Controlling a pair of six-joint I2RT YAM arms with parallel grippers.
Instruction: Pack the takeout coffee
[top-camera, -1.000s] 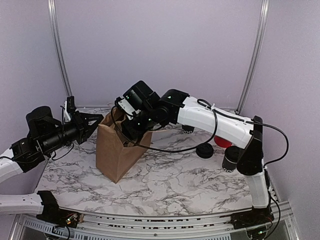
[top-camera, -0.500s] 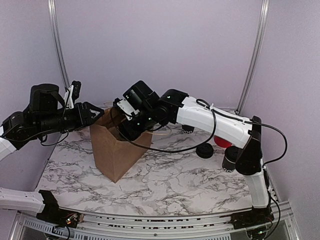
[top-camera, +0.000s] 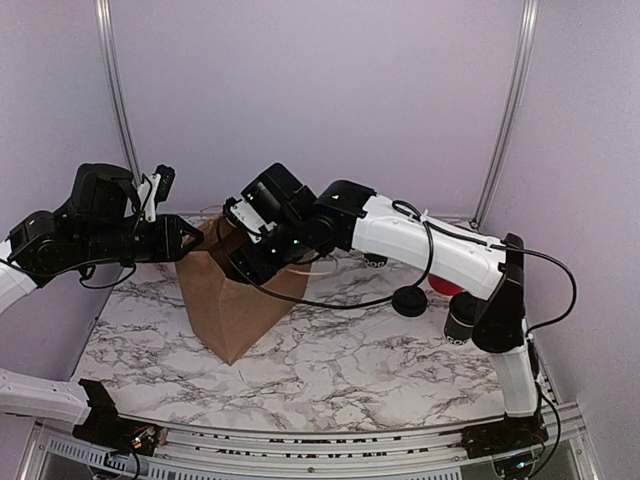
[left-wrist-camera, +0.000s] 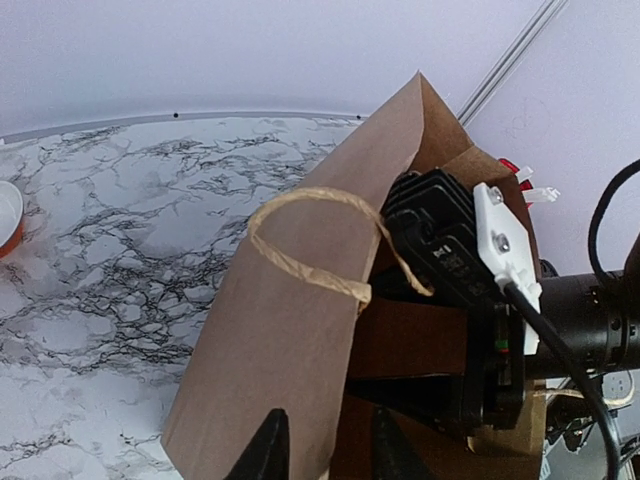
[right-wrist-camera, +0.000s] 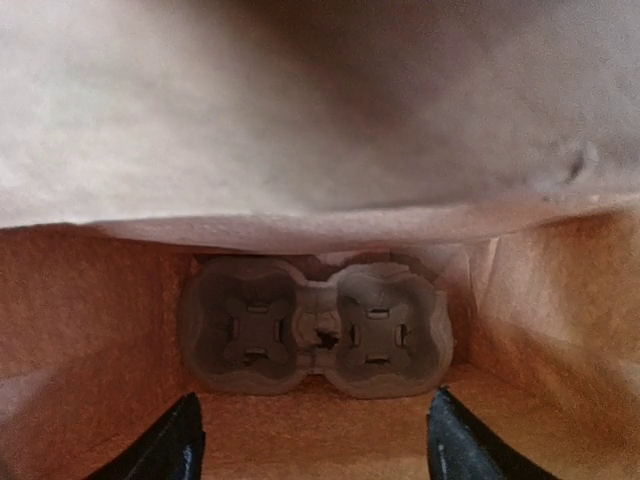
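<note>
Matt, creased brown kraft-paper bag (top-camera: 235, 305); rough twisted paper-cord handle (left-wrist-camera: 300, 272). Inside, dull fibrous grey moulded-pulp cup carrier (right-wrist-camera: 315, 335). Smooth, faintly shiny white-and-grey marble-look counter (top-camera: 350, 370). Semi-gloss round black plastic lid (top-camera: 409, 301); matt small black paper cup (top-camera: 458, 325).

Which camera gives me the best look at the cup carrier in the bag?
Right wrist: it looks straight into the paper bag at the two-slot cup carrier on the bottom. Top external shows only the bag's outside; left wrist shows its wall and handle, carrier hidden.
</note>
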